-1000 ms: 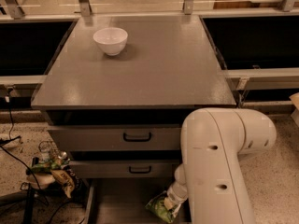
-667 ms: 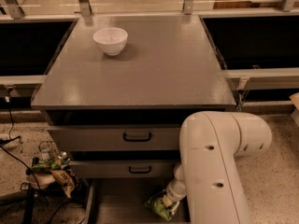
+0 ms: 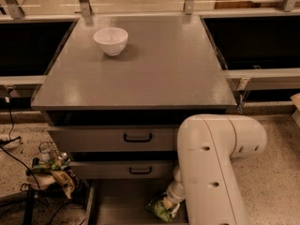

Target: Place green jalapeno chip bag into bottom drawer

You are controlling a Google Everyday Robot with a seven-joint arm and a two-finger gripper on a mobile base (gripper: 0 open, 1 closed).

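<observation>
Big grey flat-topped cabinet (image 3: 140, 74) mid-frame. Bulky white robot arm (image 3: 211, 172) front right, reaching down. Wide shallow grey bottom drawer (image 3: 117, 205) pulled out. Round white bowl (image 3: 111, 40) on cabinet top, back left. Crinkly green jalapeno chip bag (image 3: 159, 209) over drawer's right side, touching gripper (image 3: 169, 200); grip state: can't tell.

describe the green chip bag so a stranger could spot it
Start at the grey cabinet and drop to its pulled-out bottom drawer. The green jalapeno chip bag is in it, at the gripper under the white arm. The floor wrappers are green and yellowish-brown.
</observation>
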